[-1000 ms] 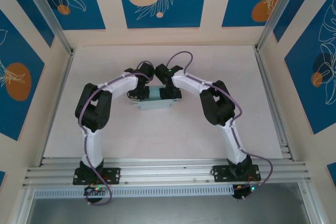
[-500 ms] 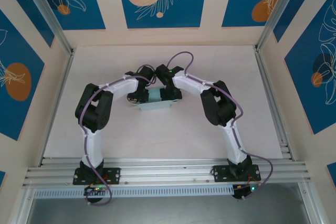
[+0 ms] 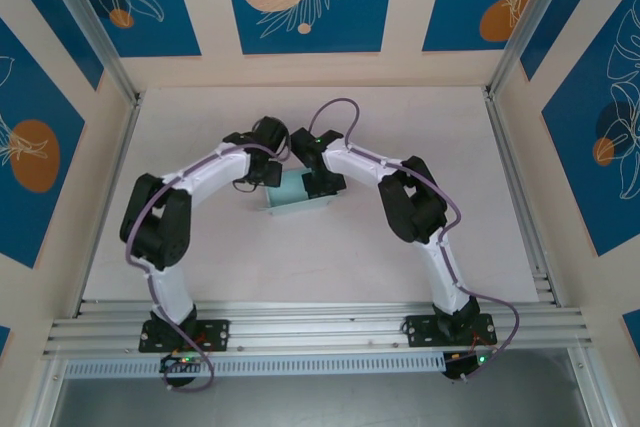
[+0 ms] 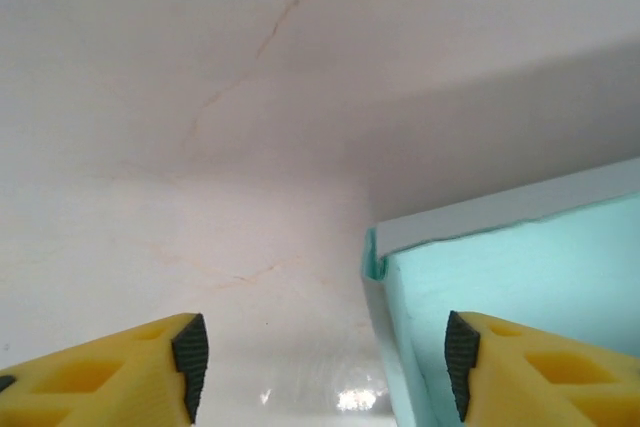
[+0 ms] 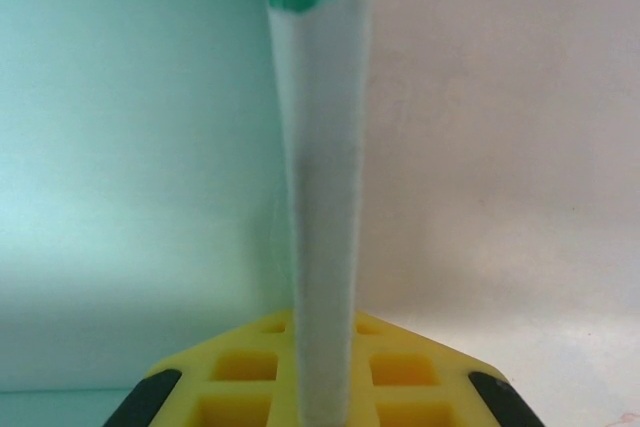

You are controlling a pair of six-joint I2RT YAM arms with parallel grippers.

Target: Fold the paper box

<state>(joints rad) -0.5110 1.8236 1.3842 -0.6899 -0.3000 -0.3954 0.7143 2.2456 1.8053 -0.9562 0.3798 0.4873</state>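
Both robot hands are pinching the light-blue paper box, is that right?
Not quite. The right gripper is pinching a wall of the paper box, but the left gripper is open, its yellow fingers spread wide apart around the box's corner. The left wrist view shows it.

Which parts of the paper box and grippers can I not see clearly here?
- Top view: the left gripper and right gripper cover the far side of the paper box.
- Left wrist view: frame edges cut the box off.
- Right wrist view: the box wall in the right gripper is blurred, too close.
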